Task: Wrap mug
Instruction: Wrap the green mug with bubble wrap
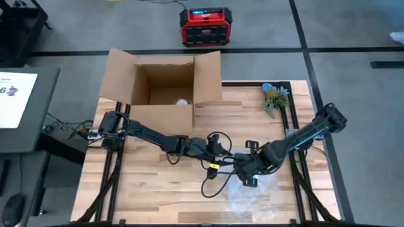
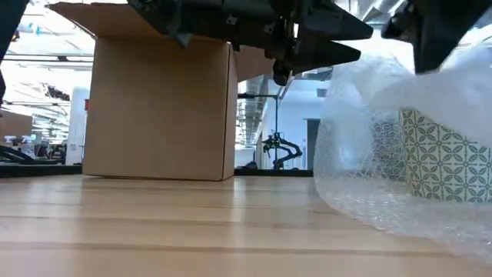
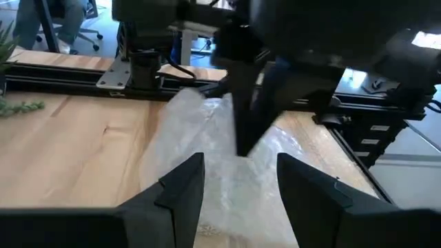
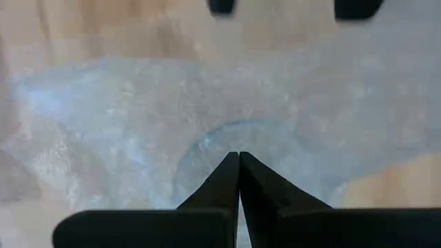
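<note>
We see a grey floor (image 1: pixel 353 38) crossed by dark lines around the wooden tabletop (image 1: pixel 158 189). On the floor beyond the far edge sits a red and black box (image 1: pixel 205 25). To the left stands a grey desk (image 1: pixel 25 113). Across the tabletop, a bright hall (image 2: pixel 46 100) shows behind.

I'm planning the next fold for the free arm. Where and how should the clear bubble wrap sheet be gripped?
Grip the clear bubble wrap sheet at its loose edge lying flat on the wooden table, coming from above on the left pincer's side. That pincer hangs open; the right pincer is shut, apparently pinching wrap over the patterned green mug.
</note>
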Robot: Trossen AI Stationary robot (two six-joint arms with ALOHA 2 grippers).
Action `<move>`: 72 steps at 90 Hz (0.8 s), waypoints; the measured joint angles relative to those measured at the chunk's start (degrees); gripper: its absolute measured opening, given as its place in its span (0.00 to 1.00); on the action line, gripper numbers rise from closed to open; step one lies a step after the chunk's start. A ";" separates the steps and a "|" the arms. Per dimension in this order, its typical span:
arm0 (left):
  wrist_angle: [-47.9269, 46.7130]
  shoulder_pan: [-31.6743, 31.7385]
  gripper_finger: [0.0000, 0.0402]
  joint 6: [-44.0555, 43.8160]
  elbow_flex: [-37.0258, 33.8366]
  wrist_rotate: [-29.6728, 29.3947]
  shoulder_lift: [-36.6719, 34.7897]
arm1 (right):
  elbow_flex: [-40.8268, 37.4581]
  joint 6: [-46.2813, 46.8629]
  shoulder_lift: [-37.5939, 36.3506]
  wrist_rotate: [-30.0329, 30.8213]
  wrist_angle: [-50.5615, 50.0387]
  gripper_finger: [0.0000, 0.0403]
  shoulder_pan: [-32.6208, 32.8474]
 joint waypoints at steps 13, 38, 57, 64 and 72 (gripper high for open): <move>-0.73 -0.73 0.40 -0.14 0.00 -0.07 0.00 | -5.23 1.54 -0.04 -2.46 2.55 0.00 -1.30; -5.04 -1.73 0.40 -1.89 0.00 -0.04 0.00 | -10.63 -1.82 -0.22 -7.24 9.46 0.00 -4.92; -8.94 -2.46 0.40 -4.44 0.00 8.30 -0.11 | -7.70 -3.25 -1.63 -8.67 3.95 0.00 -5.66; -12.46 -2.46 0.40 -6.52 0.00 12.62 -0.13 | -7.01 -3.27 -2.62 -8.69 2.59 0.00 -5.66; -14.75 -2.57 0.40 -6.56 0.00 16.64 -0.13 | -7.01 -3.27 -3.79 -8.69 0.77 0.00 -5.58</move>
